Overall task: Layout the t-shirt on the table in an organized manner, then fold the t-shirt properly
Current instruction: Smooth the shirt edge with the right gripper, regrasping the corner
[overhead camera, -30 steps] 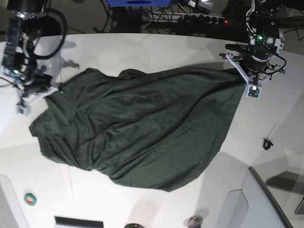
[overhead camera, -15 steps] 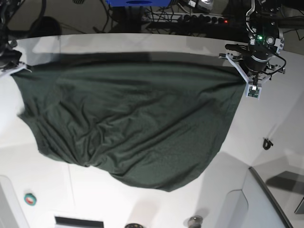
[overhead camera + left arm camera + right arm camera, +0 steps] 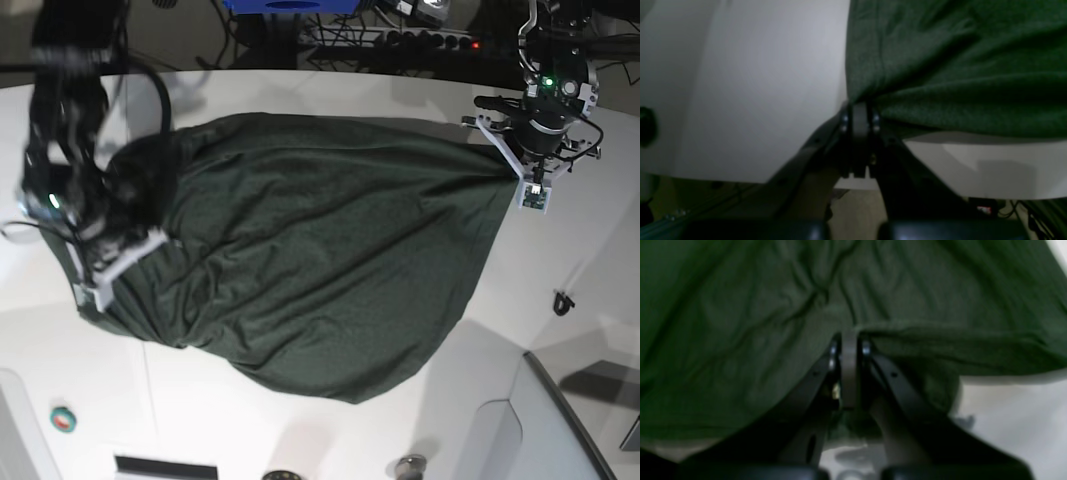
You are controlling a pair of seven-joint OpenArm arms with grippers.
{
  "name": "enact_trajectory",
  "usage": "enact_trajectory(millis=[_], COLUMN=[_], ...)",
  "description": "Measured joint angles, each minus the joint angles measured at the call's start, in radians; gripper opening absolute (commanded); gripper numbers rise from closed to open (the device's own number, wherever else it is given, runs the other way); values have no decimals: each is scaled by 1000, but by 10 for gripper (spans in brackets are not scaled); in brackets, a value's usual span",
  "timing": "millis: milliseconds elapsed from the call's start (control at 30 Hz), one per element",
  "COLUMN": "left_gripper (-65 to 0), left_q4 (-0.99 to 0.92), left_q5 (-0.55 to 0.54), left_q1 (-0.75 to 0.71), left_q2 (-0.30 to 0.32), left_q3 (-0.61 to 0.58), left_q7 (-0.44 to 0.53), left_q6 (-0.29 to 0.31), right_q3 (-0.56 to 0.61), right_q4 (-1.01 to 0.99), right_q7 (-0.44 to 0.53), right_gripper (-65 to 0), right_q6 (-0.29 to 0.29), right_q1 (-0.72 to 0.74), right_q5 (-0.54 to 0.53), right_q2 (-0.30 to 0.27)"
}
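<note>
Right arm (image 3: pixel 70 190) back over green shirt

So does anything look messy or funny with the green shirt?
Yes. The t-shirt is not flat on the table. It is a wrinkly, lopsided heap, bunched up near the right gripper. The left gripper pinches its far corner. Both are shut on the cloth. No sleeves or collar can be made out.
</note>
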State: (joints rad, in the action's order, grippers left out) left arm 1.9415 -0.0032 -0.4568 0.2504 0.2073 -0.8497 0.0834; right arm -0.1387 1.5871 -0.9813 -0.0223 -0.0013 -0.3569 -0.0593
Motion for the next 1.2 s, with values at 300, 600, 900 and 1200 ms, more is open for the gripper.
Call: enact_trajectory(millis=[300, 600, 900, 1200], left_gripper=[-650, -650, -650, -650], left_q4=[0, 0, 0, 0], left_q5=[0, 0, 0, 0], left_q1=[-3, -3, -1, -7], left_q2=[-2, 0, 0, 0], left_q3=[1, -2, -6, -3], left_q7=[0, 0, 0, 0], left_q6=[0, 0, 0, 0], right_q3=[-13, -7, -5, -6], right_q4=[140, 77, -106, -138], right_q7=[9, 180, 259, 223], right_gripper=[-401, -399, -401, -632], right_q6=[4, 5, 4, 4], right_q1=[-115, -299, -259, -235], right_q5=[5, 2, 0, -3], right_q2=[-106, -106, -106, -106])
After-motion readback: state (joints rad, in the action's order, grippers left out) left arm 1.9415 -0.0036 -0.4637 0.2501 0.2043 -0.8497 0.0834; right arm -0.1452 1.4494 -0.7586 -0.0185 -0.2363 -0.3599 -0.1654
